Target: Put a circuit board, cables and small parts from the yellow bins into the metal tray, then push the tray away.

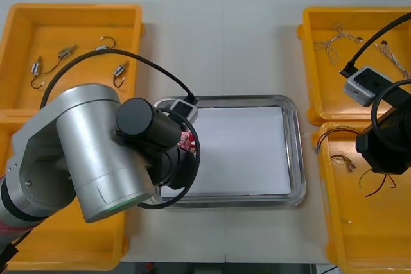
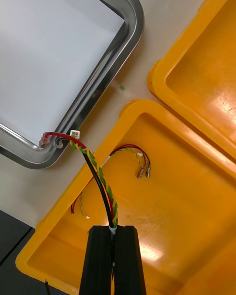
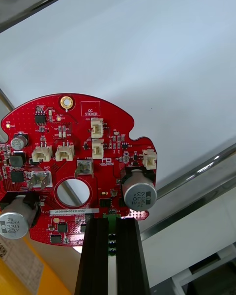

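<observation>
From above, we see our left arm (image 1: 96, 152) reaching over the left end of the shiny rectangular metal tray (image 1: 298, 152), white inside, which sits mid-worktop (image 1: 257, 36). A sliver of the round red circuit board (image 1: 187, 139) peeks out beneath the arm. Our right arm (image 1: 385, 149) hangs over the near right yellow plastic bin (image 1: 328, 210).

At the right wrist, the right tool (image 2: 116, 227) is pinched narrow on a twisted red-and-yellow cable (image 2: 101, 177) with a black strand. The cable climbs out of the bin and its plug end reaches the tray's rounded corner rim. We cannot tell whether it touches. Other loose cables (image 2: 132, 153) lie on the bin floor.

At the left wrist, the left tool (image 3: 112, 221) clamps the board's edge nearest its fingers, holding the board over the tray's white inside, close to the rim.
</observation>
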You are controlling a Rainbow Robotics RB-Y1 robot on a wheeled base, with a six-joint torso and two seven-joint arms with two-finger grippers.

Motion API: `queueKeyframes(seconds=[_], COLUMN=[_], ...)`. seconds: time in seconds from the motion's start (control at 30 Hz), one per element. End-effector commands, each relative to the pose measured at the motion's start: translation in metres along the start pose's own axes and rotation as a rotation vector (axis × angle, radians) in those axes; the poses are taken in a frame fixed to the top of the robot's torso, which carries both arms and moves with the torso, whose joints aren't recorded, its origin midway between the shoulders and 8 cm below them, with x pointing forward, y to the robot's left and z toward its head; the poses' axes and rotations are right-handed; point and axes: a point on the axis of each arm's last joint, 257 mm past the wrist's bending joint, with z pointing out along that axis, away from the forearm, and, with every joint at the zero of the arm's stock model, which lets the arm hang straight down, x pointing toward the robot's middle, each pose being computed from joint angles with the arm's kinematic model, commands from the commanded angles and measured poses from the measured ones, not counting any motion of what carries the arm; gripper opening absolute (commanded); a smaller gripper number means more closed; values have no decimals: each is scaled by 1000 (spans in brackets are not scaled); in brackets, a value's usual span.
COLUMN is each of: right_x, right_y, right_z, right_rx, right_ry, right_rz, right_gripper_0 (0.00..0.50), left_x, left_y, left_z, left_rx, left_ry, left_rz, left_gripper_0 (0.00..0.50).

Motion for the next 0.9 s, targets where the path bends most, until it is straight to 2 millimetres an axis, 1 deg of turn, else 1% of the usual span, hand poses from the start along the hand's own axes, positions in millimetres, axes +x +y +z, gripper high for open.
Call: queueKeyframes(seconds=[0.03,0.23,0.5,0.67,0.9], right_x=[-9,-9,-9,-9,-9], right_y=[0,0,1,1,2], right_z=[-8,-8,-8,-8,-8], right_rx=[20,21,20,19,18], right_ry=[-32,-30,-32,-31,-34], right_rz=[-53,-56,-59,-62,-63], right_gripper_0=[0,0,0,0,0], left_x=[-12,-5,-3,3,12], left_y=[-28,-32,-39,-43,-47], left_z=[6,23,46,53,57], left_rx=[32,28,40,38,50], left_ry=[-50,-31,-25,-16,-4], left_rz=[-69,-73,-96,-98,-112], left_gripper_0=[0,0,0,0,0])
